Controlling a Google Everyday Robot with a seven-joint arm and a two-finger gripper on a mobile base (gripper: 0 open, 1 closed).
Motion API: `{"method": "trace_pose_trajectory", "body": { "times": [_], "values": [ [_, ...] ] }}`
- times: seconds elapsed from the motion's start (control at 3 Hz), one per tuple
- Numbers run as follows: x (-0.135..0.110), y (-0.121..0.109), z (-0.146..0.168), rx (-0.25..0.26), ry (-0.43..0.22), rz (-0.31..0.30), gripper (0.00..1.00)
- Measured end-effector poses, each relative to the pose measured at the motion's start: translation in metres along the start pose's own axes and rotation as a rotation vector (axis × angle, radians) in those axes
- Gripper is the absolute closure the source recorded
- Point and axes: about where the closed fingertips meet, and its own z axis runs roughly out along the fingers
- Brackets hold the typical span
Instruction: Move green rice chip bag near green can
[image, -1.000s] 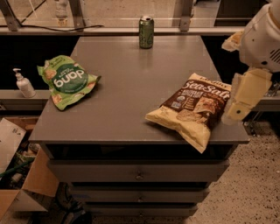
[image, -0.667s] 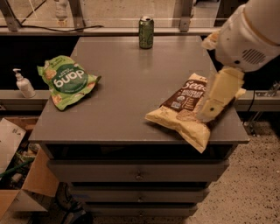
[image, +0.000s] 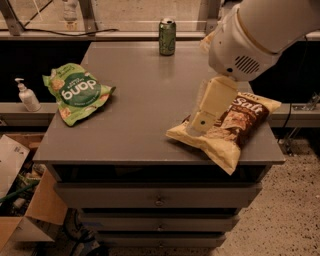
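Observation:
The green rice chip bag (image: 76, 93) lies flat at the left edge of the grey table (image: 140, 125), its "dang" logo upside down to me. The green can (image: 167, 36) stands upright at the table's far edge, near the middle. My gripper (image: 201, 119) hangs from the big white arm (image: 260, 35) over the right part of the table. It is just above the left end of the yellow-and-brown Sea Salt chip bag (image: 235, 127), well to the right of the green bag and in front of the can.
A white pump bottle (image: 27, 96) stands on a low ledge left of the table. An open cardboard box (image: 22, 200) sits on the floor at the lower left. The table has drawers (image: 159, 200) in its front. A railing runs behind the table.
The arm has swung left from the table's right edge, and the gripper is now over the left end of the Sea Salt bag. The bags and the can have not moved.

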Motion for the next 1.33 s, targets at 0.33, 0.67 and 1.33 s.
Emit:
{"method": "trace_pose_trajectory", "body": {
  "times": [0.33,0.67,1.33],
  "values": [
    [-0.015,0.002,0.018,0.003,-0.046,-0.003,0.00],
    [-0.037,0.004,0.059,-0.005,-0.127,0.032,0.00],
    [-0.090,-0.008,0.147,0.003,-0.278,0.119,0.00]
  ]
}}
